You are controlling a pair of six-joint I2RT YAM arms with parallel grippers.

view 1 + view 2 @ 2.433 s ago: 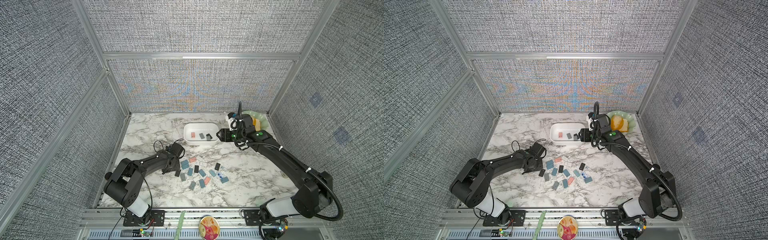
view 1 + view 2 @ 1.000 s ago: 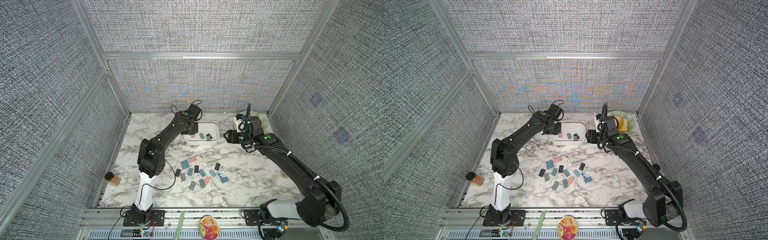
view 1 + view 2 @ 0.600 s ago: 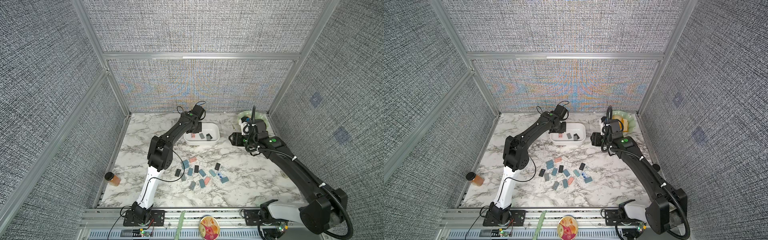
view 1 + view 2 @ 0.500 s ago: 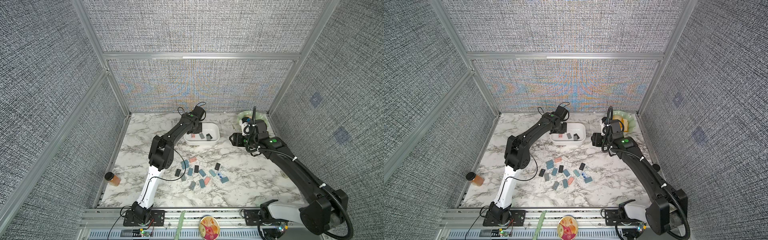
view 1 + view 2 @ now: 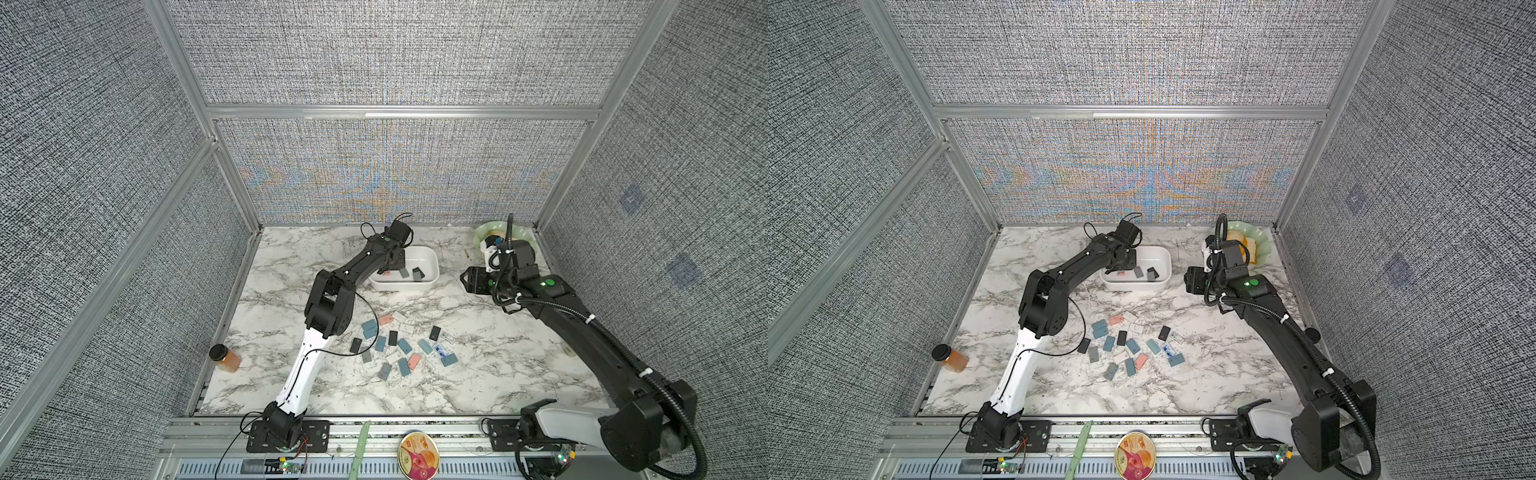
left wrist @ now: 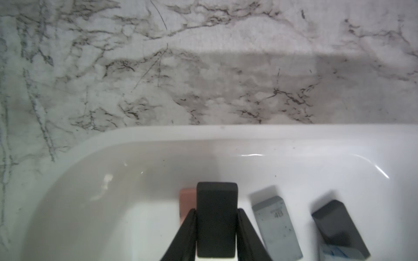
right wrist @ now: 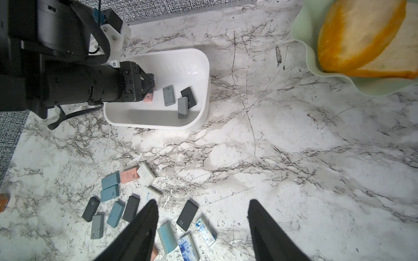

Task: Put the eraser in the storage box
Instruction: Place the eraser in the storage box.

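Left tool (image 6: 216,211) reached storage box (image 6: 226,132), gripping eraser (image 6: 216,198)

Pink eraser (image 6: 186,198) mostly behind black eraser (image 6: 216,214)

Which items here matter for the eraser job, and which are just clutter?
Job: storage box; black eraser in left gripper; boxed erasers; loose erasers.
Clutter: green dish; bread; orange jar; round tin.
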